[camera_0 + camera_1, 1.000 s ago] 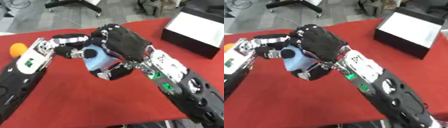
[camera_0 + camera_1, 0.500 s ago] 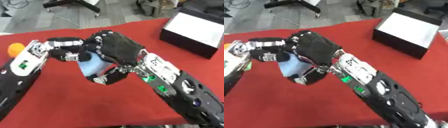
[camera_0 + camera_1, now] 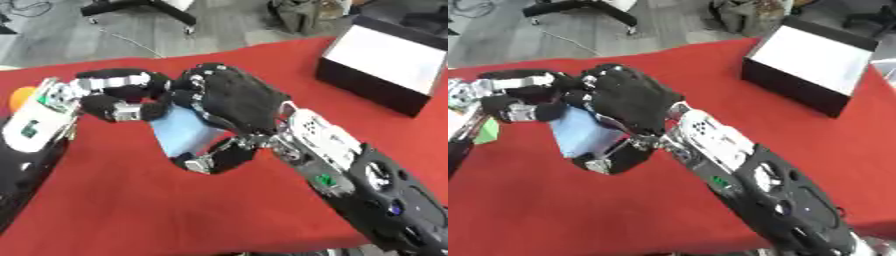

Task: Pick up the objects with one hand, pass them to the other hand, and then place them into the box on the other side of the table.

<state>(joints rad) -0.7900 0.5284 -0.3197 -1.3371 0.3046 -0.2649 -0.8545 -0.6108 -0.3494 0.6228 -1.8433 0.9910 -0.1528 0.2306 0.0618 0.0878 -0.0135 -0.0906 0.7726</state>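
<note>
A light blue block (image 3: 185, 131) hangs above the red tabletop (image 3: 122, 205), left of centre, held by my right hand alone. My left hand (image 3: 122, 95) comes in from the left and has its fingertips at the block's upper left corner. My black right hand (image 3: 236, 100) covers the block's top and right side, its fingers wrapped over it and its thumb (image 3: 214, 159) hooked under the lower edge. The black box with a white inside (image 3: 367, 92) stands at the table's far right.
An orange ball (image 3: 22, 95) lies at the left edge behind my left forearm. A green thing (image 3: 485, 131) shows at the left edge in the right eye view. Office chair legs and grey floor lie beyond the table's far edge.
Both hands with the blue block have drifted a little left and down. My right hand's fingers have stayed wrapped over the block.
</note>
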